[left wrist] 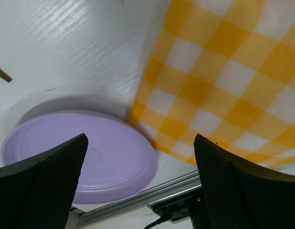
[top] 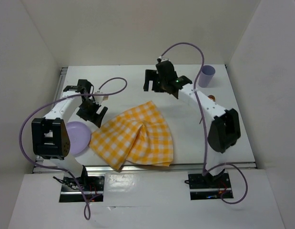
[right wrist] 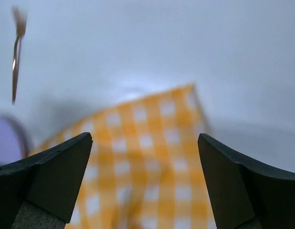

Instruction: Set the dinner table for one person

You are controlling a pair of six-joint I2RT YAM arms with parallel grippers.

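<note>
The dinner table is a plain white top. A rumpled yellow-and-white checked cloth lies at its near middle. A lilac plate sits at the near left, its right edge touching the cloth, partly hidden by my left arm. A lilac cup stands upright at the far right. My left gripper is open and empty, above the gap between plate and cloth. My right gripper is open and empty, hovering beyond the cloth's far corner.
A thin brown fork lies on the table at the far left of the right wrist view. A brown stick-like tip shows at the left wrist view's edge. White walls enclose the table. A metal rail runs along the near edge.
</note>
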